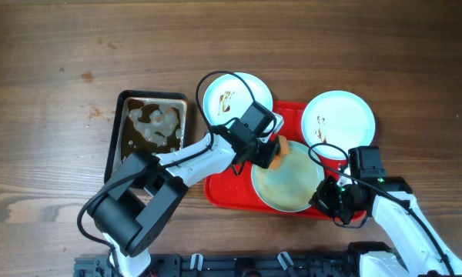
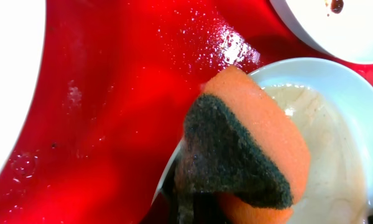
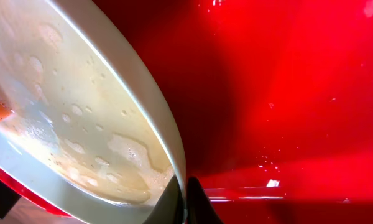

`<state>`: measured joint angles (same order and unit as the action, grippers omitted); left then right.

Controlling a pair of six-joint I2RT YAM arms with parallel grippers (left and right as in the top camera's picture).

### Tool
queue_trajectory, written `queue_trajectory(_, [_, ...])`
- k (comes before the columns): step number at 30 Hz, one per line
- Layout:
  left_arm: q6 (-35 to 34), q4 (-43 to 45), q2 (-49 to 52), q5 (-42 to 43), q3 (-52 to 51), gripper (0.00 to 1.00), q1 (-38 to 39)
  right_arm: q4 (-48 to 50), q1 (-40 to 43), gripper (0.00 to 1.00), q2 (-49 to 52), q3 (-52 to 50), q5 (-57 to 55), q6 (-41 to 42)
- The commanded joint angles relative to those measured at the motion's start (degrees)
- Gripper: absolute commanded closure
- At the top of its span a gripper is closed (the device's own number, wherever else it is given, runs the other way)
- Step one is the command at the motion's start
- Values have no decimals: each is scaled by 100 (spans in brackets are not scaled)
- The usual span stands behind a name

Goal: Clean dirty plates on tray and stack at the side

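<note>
The left pincer (image 1: 268, 150) pinches a soft sponge (image 2: 255, 143) on the wet plate (image 1: 286, 185). The right pincer (image 1: 333, 198) pinches that plate's rim at 4 o'clock. The plate looks hard and slippy with soap, so grip the rim tight. It lies in the red tray (image 1: 223, 188). A smeared plate (image 1: 232, 98) crowds 11 o'clock and a second smeared plate (image 1: 339, 117) crowds 1 o'clock. The worktop (image 1: 431, 92) at 3 o'clock looks open.

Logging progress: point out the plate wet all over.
The front plate, under the sponge, filmed with brownish suds. The rear left plate and rear right plate carry only brown smears.
</note>
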<state>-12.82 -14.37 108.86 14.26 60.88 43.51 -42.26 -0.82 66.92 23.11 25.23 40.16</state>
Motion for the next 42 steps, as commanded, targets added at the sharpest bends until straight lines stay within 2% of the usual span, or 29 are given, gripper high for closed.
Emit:
queue_trajectory(1, [-52,-24,81,90,83,96,46,-151,-13,96,72,-142,-315,-160])
queue_trajectory(5, [-52,-155,-181,-350,798,96,87,-151,-13,96,72,-142,-315,-162])
queue_trajectory(11, [-48,-1917,-566,-1982,1821,96,74,-149,-13,96,72,-142,-269,-271])
queue_trajectory(16, [-439,-3003,-695,-3239,1829,96,-286,-68,-13,96,70,-101,-120,-511])
queue_trajectory(25, [-568,-3265,-918,-2968,1832,96,-1353,-485,-13,96,70,678,31,-1180])
queue_trajectory(32, [-570,-3329,-1325,-2739,1832,96,-1679,-984,-13,96,70,1478,15,-1869])
queue_trajectory(34, [-601,-3545,-1373,-2411,1832,96,-1808,-1287,-13,96,70,1910,-326,-1893])
queue_trajectory(37, [-739,-3805,-1373,-2389,1832,96,-1895,-1821,-13,96,72,2365,-424,-2079])
queue_trajectory(42, [-734,-3917,-1373,-2389,1832,96,-1893,-2787,-140,96,87,2358,-50,-1727])
